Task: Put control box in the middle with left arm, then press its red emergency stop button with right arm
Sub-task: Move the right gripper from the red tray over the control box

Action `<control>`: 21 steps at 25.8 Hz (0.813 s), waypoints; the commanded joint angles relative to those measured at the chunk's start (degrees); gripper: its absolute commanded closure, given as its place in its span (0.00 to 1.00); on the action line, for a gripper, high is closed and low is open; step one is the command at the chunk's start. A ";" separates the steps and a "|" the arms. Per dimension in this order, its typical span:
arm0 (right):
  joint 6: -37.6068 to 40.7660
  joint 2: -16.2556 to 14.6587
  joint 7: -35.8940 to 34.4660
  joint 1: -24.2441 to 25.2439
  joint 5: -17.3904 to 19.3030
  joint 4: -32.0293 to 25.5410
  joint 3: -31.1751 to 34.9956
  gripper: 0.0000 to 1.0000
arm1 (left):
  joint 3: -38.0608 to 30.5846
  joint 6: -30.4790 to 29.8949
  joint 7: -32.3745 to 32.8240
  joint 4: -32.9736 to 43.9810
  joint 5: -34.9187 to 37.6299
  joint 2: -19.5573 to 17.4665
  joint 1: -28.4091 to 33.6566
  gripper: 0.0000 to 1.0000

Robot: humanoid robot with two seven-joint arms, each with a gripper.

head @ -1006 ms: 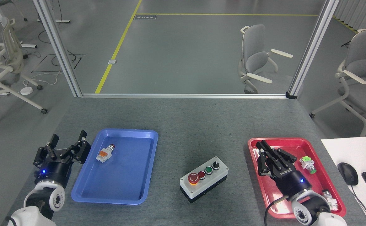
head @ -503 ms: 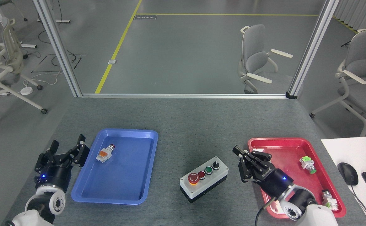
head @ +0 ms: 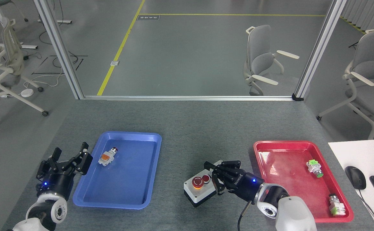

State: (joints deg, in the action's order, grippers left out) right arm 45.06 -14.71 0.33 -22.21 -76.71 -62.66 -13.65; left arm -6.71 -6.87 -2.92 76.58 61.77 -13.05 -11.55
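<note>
Control box (head: 199, 192) sits on the bare grey counter (head: 187, 128) between the two trays, so I judge the placing done and the pressing in hand. My right gripper (head: 213, 175) hangs over the box's right half, hiding the green button and the black knob; its jaws look drawn close together, though at this angle I cannot tell for certain. The red emergency stop button (head: 197, 182) shows clear, just left of the fingertips, with the small red button (head: 206, 177) beside it. To do this well I would shift left until the tips stand squarely above the mushroom head, then come straight down, so I do not catch the smaller red one or tip the box.

My left gripper (head: 68, 156) rests with jaws released at the blue tray's (head: 123, 200) left rim, well apart from the box. A loose orange-bodied push-button (head: 107, 156) lies in that tray; the red tray (head: 283, 144) holds two green-trimmed parts. Nothing blocks the press.
</note>
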 commanded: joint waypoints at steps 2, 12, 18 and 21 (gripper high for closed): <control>-0.06 0.82 -0.15 -0.11 -1.33 1.23 -2.00 1.00 | 0.03 -0.07 0.02 -0.03 0.46 -0.04 0.21 0.01; -0.06 1.88 -0.15 -0.20 -1.33 4.48 -5.43 1.00 | 0.73 0.11 -0.51 -0.82 0.90 1.19 1.97 0.01; -1.03 2.93 -0.15 -0.11 -1.24 6.15 -5.51 1.00 | 3.10 0.63 -2.53 -1.17 1.08 5.50 3.99 0.01; -3.84 4.08 -0.15 -0.11 -1.16 6.85 -5.43 1.00 | 3.10 0.81 -2.71 -2.23 2.13 5.58 3.81 0.01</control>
State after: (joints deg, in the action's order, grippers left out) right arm 43.40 -11.55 0.17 -22.38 -77.95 -56.56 -19.09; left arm -3.89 -6.25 -5.37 75.06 63.10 -8.06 -7.90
